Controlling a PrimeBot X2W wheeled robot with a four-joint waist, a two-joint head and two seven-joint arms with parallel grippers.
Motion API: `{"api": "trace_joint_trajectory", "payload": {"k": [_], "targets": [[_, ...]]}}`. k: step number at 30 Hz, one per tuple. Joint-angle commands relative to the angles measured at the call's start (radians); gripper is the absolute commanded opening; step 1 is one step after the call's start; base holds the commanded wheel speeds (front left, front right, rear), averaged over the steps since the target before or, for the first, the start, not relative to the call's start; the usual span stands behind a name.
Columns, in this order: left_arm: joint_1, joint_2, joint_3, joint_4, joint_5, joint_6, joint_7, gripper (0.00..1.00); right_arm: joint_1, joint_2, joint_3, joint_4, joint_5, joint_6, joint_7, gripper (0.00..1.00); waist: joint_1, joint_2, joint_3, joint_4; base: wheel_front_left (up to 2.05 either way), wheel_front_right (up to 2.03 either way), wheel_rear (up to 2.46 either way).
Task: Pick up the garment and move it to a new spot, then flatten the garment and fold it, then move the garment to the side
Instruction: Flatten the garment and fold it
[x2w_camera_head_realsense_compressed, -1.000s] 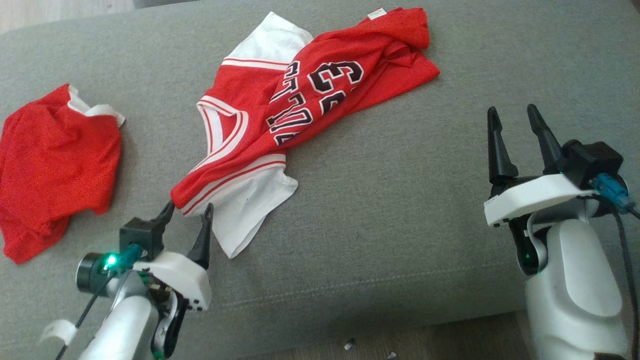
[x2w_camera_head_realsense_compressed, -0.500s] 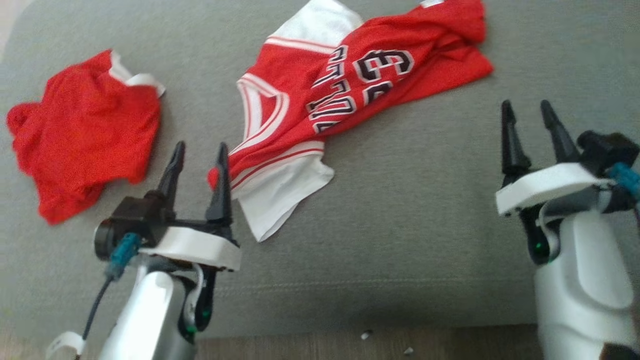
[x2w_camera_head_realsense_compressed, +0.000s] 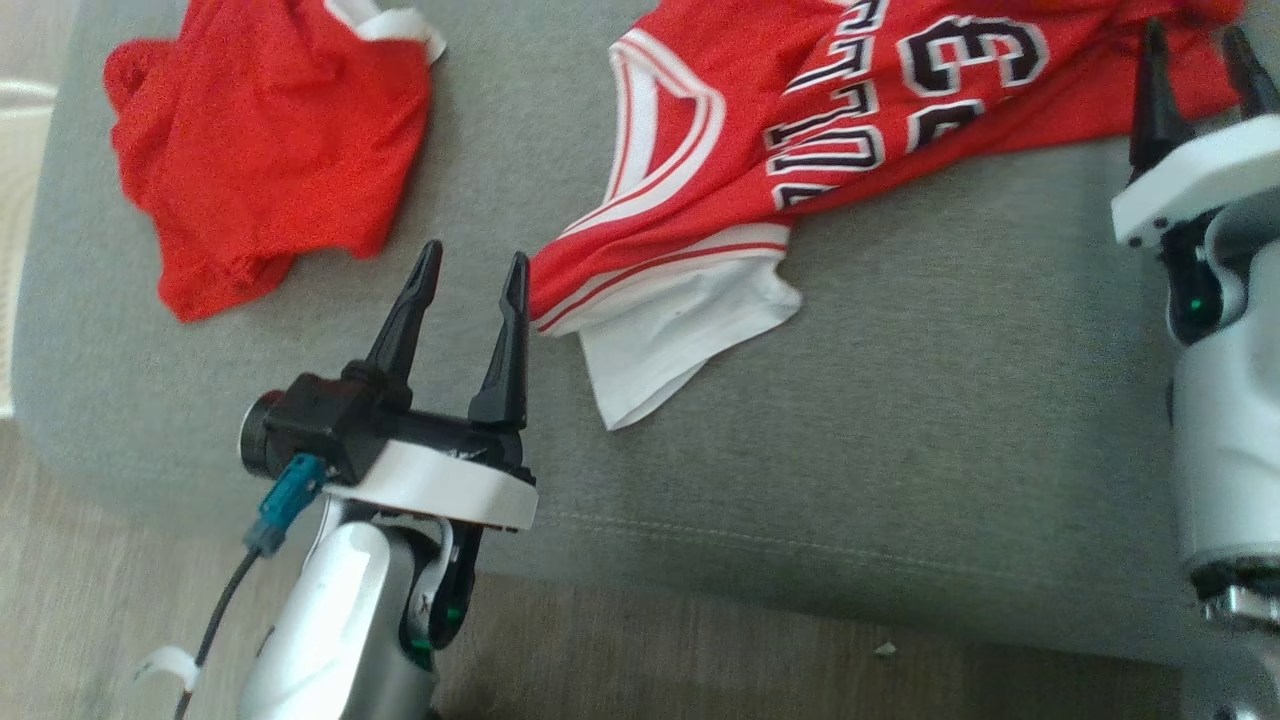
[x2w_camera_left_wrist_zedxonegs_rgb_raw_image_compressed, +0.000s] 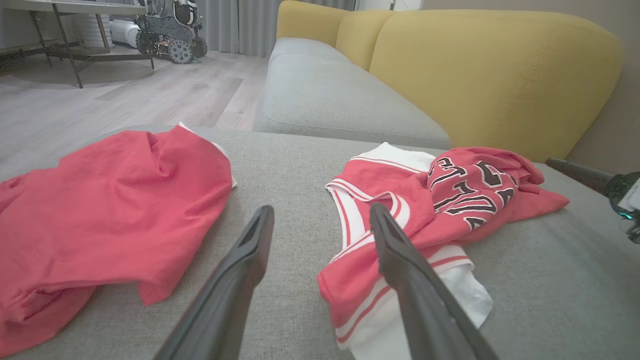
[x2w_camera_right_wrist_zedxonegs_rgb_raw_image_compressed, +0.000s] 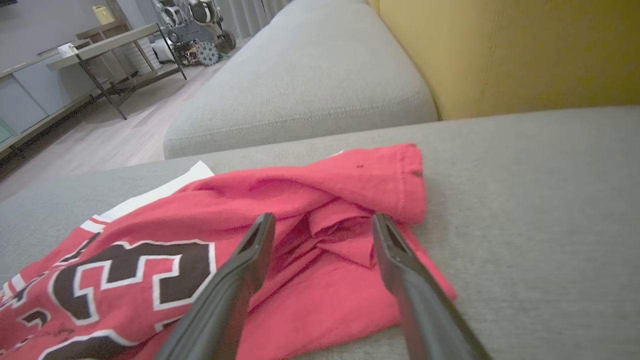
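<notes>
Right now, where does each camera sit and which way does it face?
Head view: on the head, down at the grey seat, jersey, left gripper and right gripper.
Left wrist view: along its open fingers, past the jersey toward the yellow backrest.
Right wrist view: along its fingers, over the jersey's crumpled end.
All share the jersey.

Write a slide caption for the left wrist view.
Open left end effector points between a red garment and a lettered jersey on grey cushion.

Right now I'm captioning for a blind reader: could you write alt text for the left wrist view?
A crumpled red-and-white jersey lies on a grey sofa seat, the left arm's two open dark fingers pointing at its near edge. A plain red garment lies to its left; a yellow backrest rises behind.
</notes>
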Motion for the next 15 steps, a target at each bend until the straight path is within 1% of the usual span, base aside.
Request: {"api": "trace_joint_trajectory", "payload": {"k": [1, 4, 8, 15], "targets": [[-0.034, 0.004, 0.028, -0.039, 0.005, -0.008, -0.007, 1.0, -0.042, 0.001, 0.015, -0.002, 0.013, 0.006, 0.006, 1.0, -0.0001, 0.0, 0.048, 0.047, 0.0, 0.0, 0.0], [-0.04, 0.002, 0.024, -0.043, -0.002, -0.008, -0.008, 1.0, -0.09, -0.014, 0.013, 0.061, 0.03, 0.006, 0.016, 1.0, -0.0001, 0.0, 0.069, 0.061, 0.0, 0.0, 0.0], [-0.047, 0.002, 0.013, -0.047, -0.019, 0.0, -0.008, 1.0, -0.136, -0.038, 0.006, 0.13, 0.032, 0.006, 0.004, 1.0, -0.0001, 0.0, 0.085, 0.073, 0.0, 0.0, 0.0], [-0.052, 0.001, 0.007, -0.049, -0.03, 0.011, -0.008, 1.0, -0.188, -0.063, -0.036, 0.225, -0.012, 0.006, -0.043, 1.0, -0.0001, 0.0, 0.097, 0.078, 0.0, 0.0, 0.0]]}}
